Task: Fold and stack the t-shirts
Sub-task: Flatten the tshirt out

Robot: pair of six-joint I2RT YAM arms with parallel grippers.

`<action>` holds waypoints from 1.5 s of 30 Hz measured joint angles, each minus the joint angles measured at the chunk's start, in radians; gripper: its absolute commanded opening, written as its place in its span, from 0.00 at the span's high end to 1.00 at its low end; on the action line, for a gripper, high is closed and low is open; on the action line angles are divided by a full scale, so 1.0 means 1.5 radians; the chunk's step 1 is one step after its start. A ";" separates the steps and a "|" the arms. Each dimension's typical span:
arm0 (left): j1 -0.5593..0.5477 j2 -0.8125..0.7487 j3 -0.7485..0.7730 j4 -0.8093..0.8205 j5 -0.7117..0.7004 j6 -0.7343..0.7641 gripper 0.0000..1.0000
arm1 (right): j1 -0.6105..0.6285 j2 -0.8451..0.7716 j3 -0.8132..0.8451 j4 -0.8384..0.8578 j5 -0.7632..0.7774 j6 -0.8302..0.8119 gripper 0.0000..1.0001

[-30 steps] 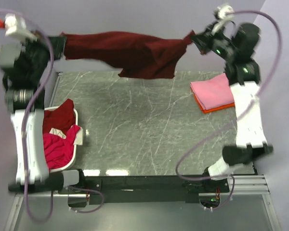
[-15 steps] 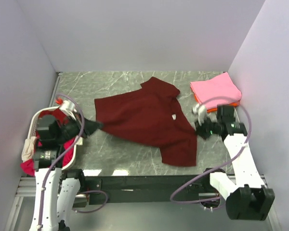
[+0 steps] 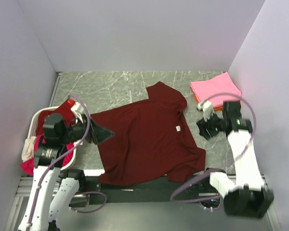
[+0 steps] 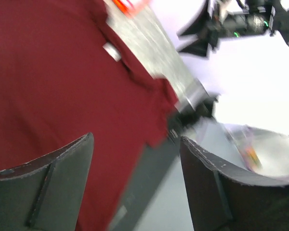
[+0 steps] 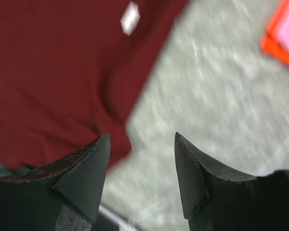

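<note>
A large dark maroon t-shirt point(image 3: 144, 144) lies spread flat in the middle of the table, collar label up, one side hanging over the near edge. My left gripper point(image 3: 107, 134) stands open at the shirt's left edge, holding nothing; in the left wrist view the maroon t-shirt point(image 4: 53, 82) lies beyond the open left gripper point(image 4: 137, 144). My right gripper point(image 3: 203, 129) is open just right of the shirt's sleeve; between the fingers of the right gripper point(image 5: 142, 139) only table shows, the maroon t-shirt point(image 5: 62, 72) to their left. A folded pink t-shirt point(image 3: 216, 88) rests on an orange one at the back right.
A white basket point(image 3: 37, 119) at the left edge holds maroon cloth point(image 3: 63, 107), a magenta shirt point(image 3: 26, 166) and a cream one point(image 3: 28, 150). Walls close in the table on the left, back and right. The pink and orange stack point(image 5: 284, 33) lies close to the right arm.
The maroon shirt, held stretched in the air between both shut grippers a second ago, now lies on the table. Both grippers have come down, opened and let it go.
</note>
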 measured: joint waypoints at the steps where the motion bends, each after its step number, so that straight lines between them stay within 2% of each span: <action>1: 0.000 0.021 0.018 0.011 -0.032 -0.003 0.26 | 0.005 0.053 0.022 0.018 -0.027 0.016 0.40; 3: 0.000 0.076 0.042 0.046 -0.088 -0.013 0.28 | 0.019 0.150 0.074 0.050 -0.068 0.060 0.42; 4: 0.000 0.113 0.045 0.069 -0.110 -0.018 0.35 | 0.029 0.215 0.105 0.076 -0.090 0.086 0.47; 6: 0.000 0.185 0.048 0.105 -0.138 -0.028 0.38 | 0.048 0.328 0.169 0.113 -0.123 0.137 0.49; 7: -0.001 0.238 0.048 0.118 -0.152 -0.030 0.45 | 0.057 0.381 0.200 0.133 -0.132 0.164 0.51; 8: -0.002 0.288 0.051 0.128 -0.164 -0.033 0.47 | 0.068 0.426 0.231 0.148 -0.134 0.186 0.52; 12: -0.030 0.466 0.064 0.149 -0.231 -0.042 0.45 | 0.123 0.541 0.304 0.204 -0.069 0.293 0.50; 15: -0.073 0.530 0.074 0.146 -0.284 -0.043 0.44 | 0.155 0.568 0.311 0.227 -0.016 0.365 0.50; 19: -0.114 0.563 0.078 0.154 -0.341 -0.051 0.44 | 0.174 0.576 0.310 0.248 0.047 0.421 0.50; 28: -0.126 0.614 0.076 0.192 -0.426 -0.078 0.44 | 0.205 0.653 0.318 0.267 0.177 0.474 0.58; 29: -0.127 0.618 0.075 0.197 -0.432 -0.081 0.44 | 0.207 0.656 0.318 0.267 0.189 0.474 0.60; 32: -0.130 0.627 0.070 0.210 -0.438 -0.086 0.44 | 0.209 0.656 0.319 0.267 0.215 0.472 0.79; 33: -0.131 0.630 0.069 0.212 -0.440 -0.087 0.44 | 0.210 0.657 0.320 0.268 0.221 0.472 0.91; 34: -0.131 0.633 0.067 0.214 -0.443 -0.088 0.44 | 0.210 0.657 0.322 0.267 0.226 0.468 0.97; 35: -0.131 0.637 0.067 0.217 -0.444 -0.089 0.44 | 0.210 0.657 0.324 0.267 0.229 0.469 1.00; 40: -0.131 0.656 0.066 0.224 -0.457 -0.093 0.44 | 0.208 0.657 0.336 0.267 0.270 0.449 1.00; 45: -0.131 0.678 0.066 0.227 -0.478 -0.094 0.45 | 0.175 0.657 0.386 0.263 0.341 0.377 0.98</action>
